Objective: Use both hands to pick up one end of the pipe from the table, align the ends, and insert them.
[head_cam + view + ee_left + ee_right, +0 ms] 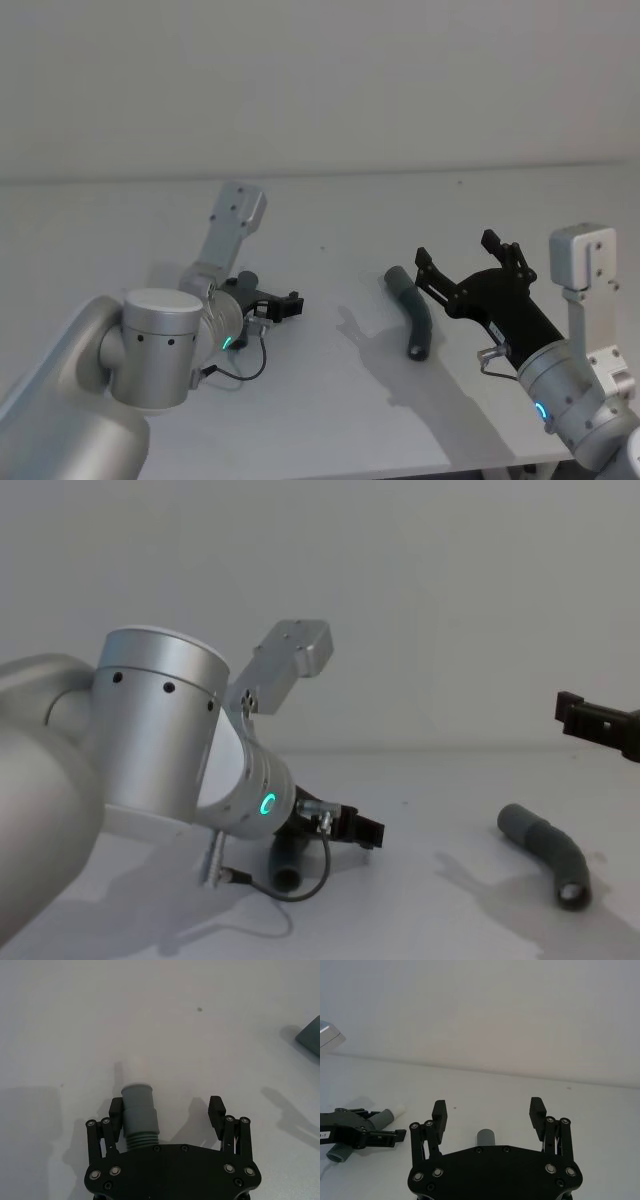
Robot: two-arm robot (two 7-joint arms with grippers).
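The left end effector (pixel 167 1107) is down close to the desk (pixel 60 1020), in the lower left of the head view. Its two black fingers (pixel 216 1110) are spread wide apart. One hose piece (pixel 139 1115) lies on the desk between those fingers. It is right beside one finger and well away from the other, so nothing is pinching it. Its white tip (pixel 134 1069) sticks out past the fingertips. After the tip comes a smooth grey cuff (pixel 137 1096) and then the ribbed part, which runs under the black body of the end effector. In the chest view a green light ring (pixel 268 803) glows on the silver wrist of the left arm, in the middle left of the frame. The right end effector (pixel 456 250) hangs in the air above the desk at the right of the head view. Its fingers are spread wide too and hold nothing. The second hose piece (pixel 412 312) lies flat on the desk just left of it in the head view, a little right of the middle of the frame. It is dark grey and bent, and its open end points toward the lower edge of the frame. In the right wrist view one round grey end of it peeks out between the spread fingers. The two hose pieces lie well apart.
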